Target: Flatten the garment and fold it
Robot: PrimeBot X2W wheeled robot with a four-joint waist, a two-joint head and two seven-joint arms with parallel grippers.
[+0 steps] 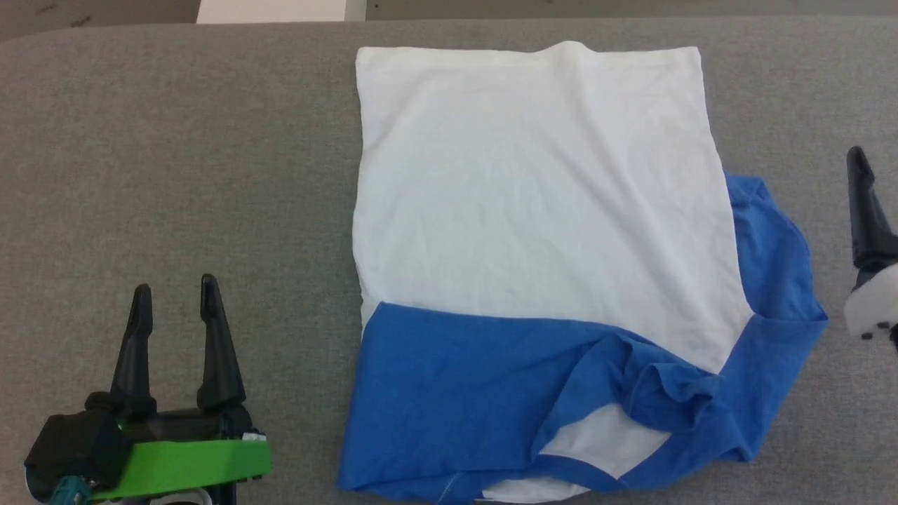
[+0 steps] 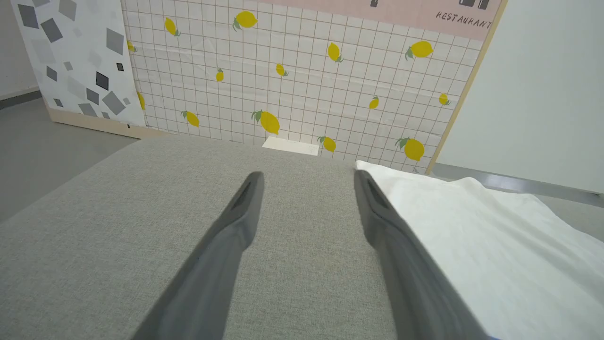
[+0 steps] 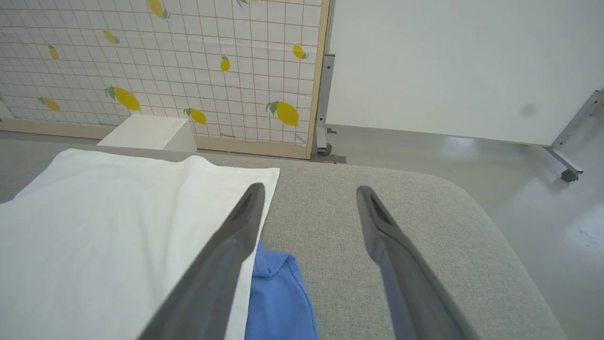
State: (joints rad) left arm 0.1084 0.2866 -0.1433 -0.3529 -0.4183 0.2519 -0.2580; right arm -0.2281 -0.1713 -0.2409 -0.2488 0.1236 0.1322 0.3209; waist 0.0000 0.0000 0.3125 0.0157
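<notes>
The garment lay on the grey table, white body flat, blue parts bunched.
Over the table's near left area, the left gripper hovered with its fingers spread wide, holding nothing. Right of the table's centre, the white panel lay smooth, with blue fabric rumpled along its near edge and right side. At the table's right edge, the right gripper was likewise wide apart and empty, just beside the cloth.

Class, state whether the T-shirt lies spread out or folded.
Folded, untidily: the T-shirt forms a white rectangle, blue fabric bunched at its near edge.
</notes>
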